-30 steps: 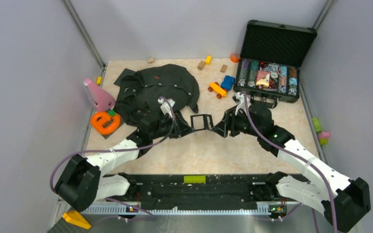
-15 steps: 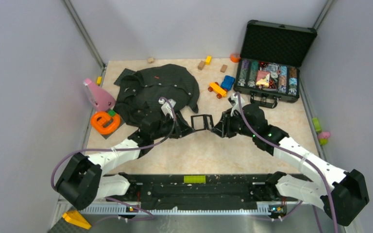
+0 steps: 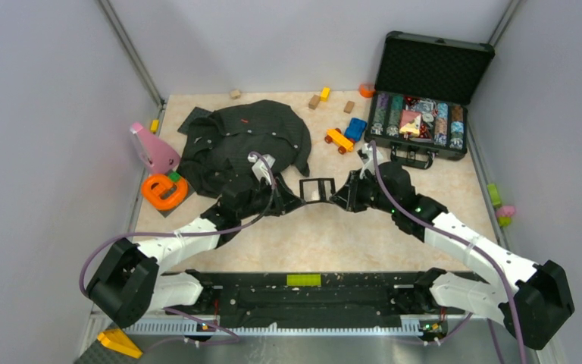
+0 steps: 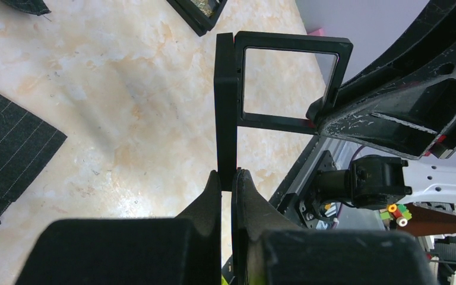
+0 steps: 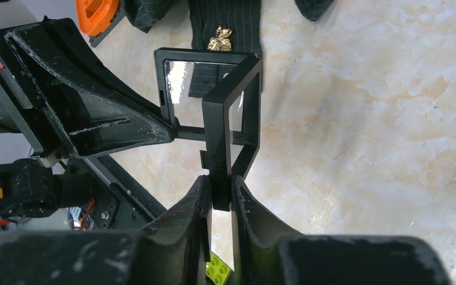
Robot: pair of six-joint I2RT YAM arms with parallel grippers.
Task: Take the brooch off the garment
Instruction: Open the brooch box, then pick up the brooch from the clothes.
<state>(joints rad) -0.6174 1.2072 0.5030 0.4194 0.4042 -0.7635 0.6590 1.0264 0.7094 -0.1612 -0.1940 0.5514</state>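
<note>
The garment (image 3: 242, 140) is a dark pinstriped shirt spread at the back left of the table. A strip of the garment (image 5: 225, 18) shows in the right wrist view, with the small gold brooch (image 5: 219, 39) pinned on it. Between the arms a hinged black square box (image 3: 317, 188) with clear windows hangs open above the table. My left gripper (image 4: 230, 178) is shut on one half of the box (image 4: 225, 107). My right gripper (image 5: 219, 185) is shut on the other half (image 5: 218, 119). Neither gripper touches the garment.
An open black case (image 3: 417, 121) of chips stands at the back right. An orange toy car (image 3: 339, 139) and a blue block (image 3: 355, 129) lie by it. A pink object (image 3: 151, 148) and an orange ring (image 3: 164, 191) sit at the left edge. Wooden blocks (image 3: 314, 101) lie along the back.
My right gripper has moved left to the box and closed on its free half. The left gripper has held its half still.
</note>
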